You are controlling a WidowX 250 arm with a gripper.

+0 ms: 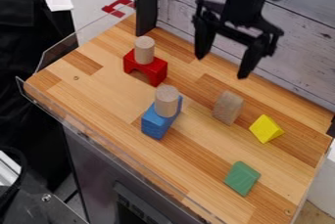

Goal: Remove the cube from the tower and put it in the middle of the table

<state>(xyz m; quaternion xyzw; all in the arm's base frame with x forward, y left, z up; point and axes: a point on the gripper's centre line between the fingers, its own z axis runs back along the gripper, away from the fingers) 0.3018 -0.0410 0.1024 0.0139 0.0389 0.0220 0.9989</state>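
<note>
Cube: best matched by the plain wooden block (pixel 227 107), which is set directly on the table (pixel 108 88) rather than on a tower, near the middle, a little toward the wall edge and the right end.
Hand: released, with its two fingers held wide apart and nothing gripped; the hand (pixel 221 67) is hung beyond the wooden block, over the wall edge of the table.
Yellow block: the wedge-shaped yellow block (pixel 266 129) is placed just beside the wooden block, apart from it, toward the right corner at the wall edge.
Blue tower: formed by a blue block (pixel 155 125), set between the middle and the front edge, with an upright pale cylinder (pixel 167 101) carried on it.
Green block: the green block (pixel 242 178) is laid near the right end, closer to the front edge than the yellow block is.
Red tower: formed by a red arch (pixel 155 69), set toward the left end and the wall edge, with a second cylinder (pixel 144 50) stood upright on it.
Surroundings: the left end and front edge are bordered by a clear rim (pixel 58 51); the wall edge is backed by a plank wall (pixel 183 3).
</note>
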